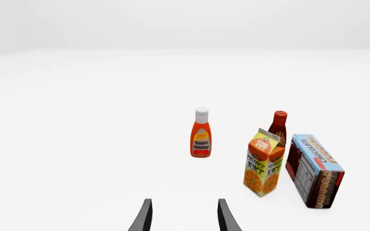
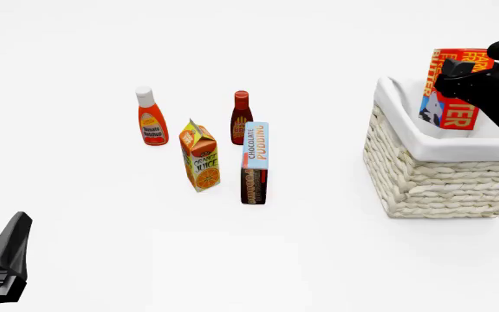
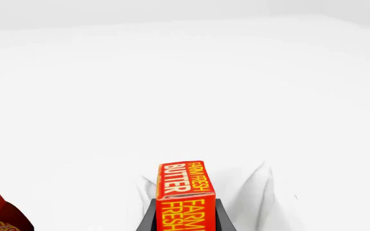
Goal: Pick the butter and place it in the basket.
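The red-orange butter carton hangs upright over the basket's opening, its lower end down inside the rim. My right gripper is shut on it. In the right wrist view the butter sits between the dark fingers, with the white lining just beyond. The cream wicker basket stands at the right of the table. My left gripper is open with nothing between its fingers, low at the near left in the front view, far from the basket.
A ketchup bottle, an orange juice carton, a dark red sauce bottle and a chocolate pudding box stand grouped in the middle of the table, left of the basket.
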